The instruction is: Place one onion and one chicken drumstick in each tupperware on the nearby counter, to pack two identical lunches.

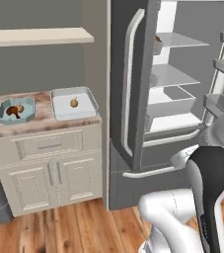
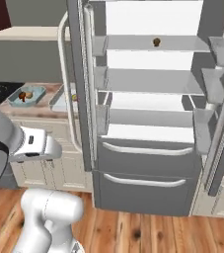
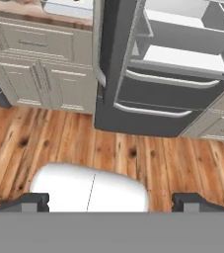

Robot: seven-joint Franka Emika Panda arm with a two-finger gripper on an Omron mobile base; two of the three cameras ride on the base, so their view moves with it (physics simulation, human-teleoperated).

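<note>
Two tubs on counter (image 1: 44, 118): blue tub (image 1: 16, 109) at 9 o'clock holds drumstick and onion, grey tub (image 1: 74, 103) only onion (image 1: 74, 103). Drumstick (image 2: 156, 42) on upper fridge shelf, 12 o'clock. Gripper (image 3: 111, 201) wide, empty (aimed at floor). Risk: arm hits open fridge door (image 1: 128, 84) when reaching.

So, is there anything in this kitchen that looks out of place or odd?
Nothing is spilled or broken. One thing stands out: the fridge door stands wide open, and a single small brown item sits alone on the upper shelf. Also the two tubs are uneven: the blue tub looks fuller than the white tub.
</note>
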